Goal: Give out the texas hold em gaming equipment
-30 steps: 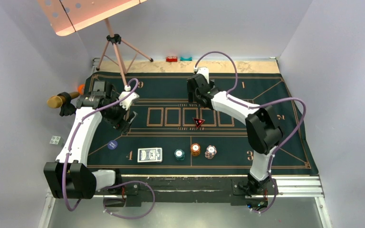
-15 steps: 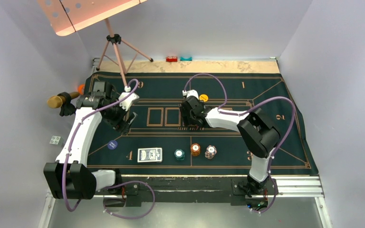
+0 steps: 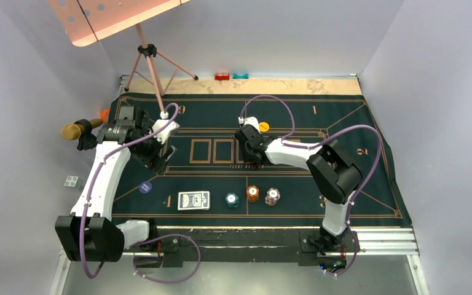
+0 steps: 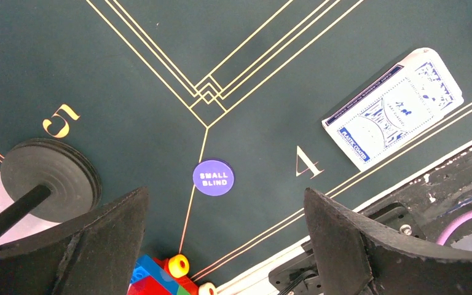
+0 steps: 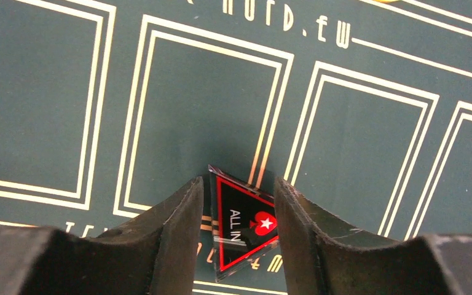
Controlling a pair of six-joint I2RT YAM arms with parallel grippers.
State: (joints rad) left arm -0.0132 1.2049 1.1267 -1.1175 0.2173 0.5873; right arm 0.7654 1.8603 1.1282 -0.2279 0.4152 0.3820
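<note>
**Right jaws narrow at the triangle, left jaws wide above the blue disc**

From the top camera, your right gripper (image 3: 249, 147) sits low on the green gold-lined felt mat (image 3: 344, 117), over the row of card boxes, and hides what lies under it. One flat yellow disc (image 3: 263, 126) lies just beyond it. Along the near edge you have one blue-and-white-backed deck of playing cards (image 3: 194, 200) and three small stacks of striped poker chips: teal stack (image 3: 232, 200), orange stack (image 3: 253, 193), white-red stack (image 3: 272, 196). Two small blocks, red block (image 3: 222, 77) and teal block (image 3: 240, 75), sit past the mat's far edge, beside a pink tripod stand (image 3: 150, 52).

On the left wrist camera, your left gripper (image 4: 224, 206) has its jaws wide with nothing between them. Below lie one flat blue disc (image 4: 213, 177) and the deck; a black round base (image 4: 49, 178) stands at the left.

On the right wrist camera, one red triangle marker (image 5: 246, 224) lies between close-set fingers (image 5: 178, 227). You cannot tell whether they pinch it.
</note>
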